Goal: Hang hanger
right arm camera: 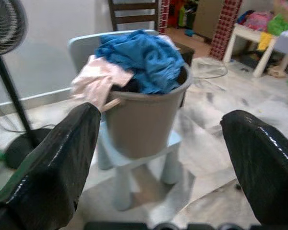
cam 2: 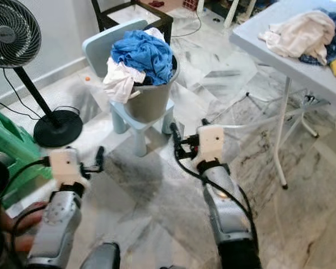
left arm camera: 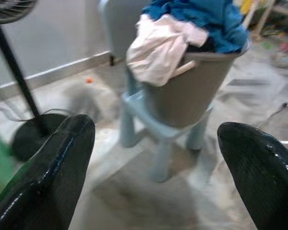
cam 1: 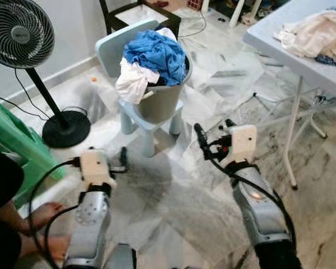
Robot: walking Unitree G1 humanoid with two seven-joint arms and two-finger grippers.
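- Hanger: not identified with certainty; pale wooden tip (right arm camera: 110,104), perhaps one of its arms, slanting out over the rim of the grey bucket (right arm camera: 144,124) beneath a pale cloth (right arm camera: 93,79).
- Bucket: on a small blue stool (cam 1: 148,120), straight ahead of both jaws, well apart.
- Left jaws, right jaws: spread wide, empty, aimed at the bucket.
- Tip on the side toward the left jaws; judged theirs to reach.

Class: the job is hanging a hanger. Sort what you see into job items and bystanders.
Job items: wooden hanger tip in the grey plastic laundry bucket; left end effector; right end effector.

Bystanders: black pedestal fan; white folding table; green plastic seat.
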